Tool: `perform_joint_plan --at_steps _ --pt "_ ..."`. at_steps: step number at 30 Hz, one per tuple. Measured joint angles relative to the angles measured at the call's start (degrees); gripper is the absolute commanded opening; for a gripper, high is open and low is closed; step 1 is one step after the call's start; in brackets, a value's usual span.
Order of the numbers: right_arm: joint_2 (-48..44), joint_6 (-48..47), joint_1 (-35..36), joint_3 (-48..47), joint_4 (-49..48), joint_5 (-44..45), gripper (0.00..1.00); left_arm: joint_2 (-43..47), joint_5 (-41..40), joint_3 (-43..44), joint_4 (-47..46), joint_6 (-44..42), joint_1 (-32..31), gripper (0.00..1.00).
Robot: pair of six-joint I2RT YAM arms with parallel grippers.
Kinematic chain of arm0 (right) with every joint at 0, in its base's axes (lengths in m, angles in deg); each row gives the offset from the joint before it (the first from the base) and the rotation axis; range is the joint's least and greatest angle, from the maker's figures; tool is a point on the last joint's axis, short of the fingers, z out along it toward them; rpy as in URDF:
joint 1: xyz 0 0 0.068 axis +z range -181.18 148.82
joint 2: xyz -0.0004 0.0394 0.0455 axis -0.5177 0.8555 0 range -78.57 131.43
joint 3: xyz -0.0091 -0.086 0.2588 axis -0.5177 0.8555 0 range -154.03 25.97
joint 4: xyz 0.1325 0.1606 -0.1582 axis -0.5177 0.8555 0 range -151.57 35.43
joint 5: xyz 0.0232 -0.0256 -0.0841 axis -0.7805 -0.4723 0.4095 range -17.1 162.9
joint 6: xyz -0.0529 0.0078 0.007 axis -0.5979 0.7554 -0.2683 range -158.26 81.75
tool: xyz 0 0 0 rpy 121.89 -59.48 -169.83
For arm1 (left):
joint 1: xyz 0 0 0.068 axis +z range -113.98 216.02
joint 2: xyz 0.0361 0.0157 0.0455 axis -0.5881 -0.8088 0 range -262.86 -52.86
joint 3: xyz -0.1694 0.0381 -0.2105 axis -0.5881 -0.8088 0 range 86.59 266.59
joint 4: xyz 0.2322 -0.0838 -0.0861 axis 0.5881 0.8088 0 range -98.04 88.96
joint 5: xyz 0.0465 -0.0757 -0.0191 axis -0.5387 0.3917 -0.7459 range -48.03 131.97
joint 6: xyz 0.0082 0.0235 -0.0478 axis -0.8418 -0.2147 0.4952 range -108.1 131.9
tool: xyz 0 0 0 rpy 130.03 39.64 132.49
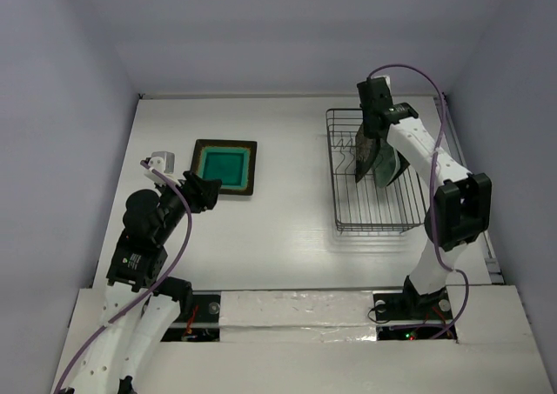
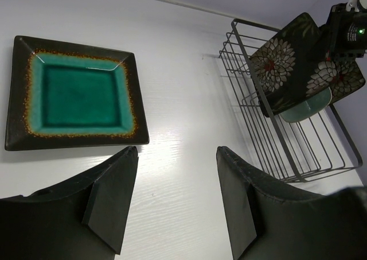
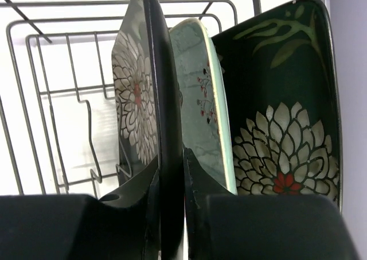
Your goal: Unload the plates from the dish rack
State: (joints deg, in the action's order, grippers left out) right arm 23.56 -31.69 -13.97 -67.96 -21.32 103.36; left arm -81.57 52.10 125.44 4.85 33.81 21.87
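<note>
Right-side dark wire rack (image 1: 380, 230) holds two black flowered square plates (image 3: 135, 102), one mint oblong plate (image 3: 203, 99); right gripper (image 3: 171, 162) clamps one flowered, left gripper (image 2: 176, 154) gapes empty.

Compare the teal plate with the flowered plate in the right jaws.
The teal plate lies flat on the table; the flowered plate stands upright in the rack. Teal is untouched; flowered is clamped in the jaws. Teal's centre is plain; flowered bears white blooms. Both are square and dark-edged.

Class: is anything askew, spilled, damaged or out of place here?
Nothing stands out. The dark-rimmed teal square plate lies flat; two black flowered square plates and a mint-green oblong plate stand on edge in the dark wire dish rack.
</note>
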Motion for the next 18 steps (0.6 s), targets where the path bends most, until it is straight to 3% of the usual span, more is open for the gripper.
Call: perform_joint_plan --at_steps 4,10,18 --pt "-0.13 -0.42 0.07 -0.13 0.74 -0.11 0.00 0.02 0.20 0.00 -0.02 0.02 0.00 0.54" --pt "-2.40 -1.49 0.04 -2.29 4.00 0.13 0.00 0.04 0.35 0.00 -0.02 0.02 0.00 0.54" --pt "-14.21 -0.37 0.20 -5.18 5.53 -0.02 0.00 0.07 0.39 0.00 -0.11 0.02 0.00 0.54"
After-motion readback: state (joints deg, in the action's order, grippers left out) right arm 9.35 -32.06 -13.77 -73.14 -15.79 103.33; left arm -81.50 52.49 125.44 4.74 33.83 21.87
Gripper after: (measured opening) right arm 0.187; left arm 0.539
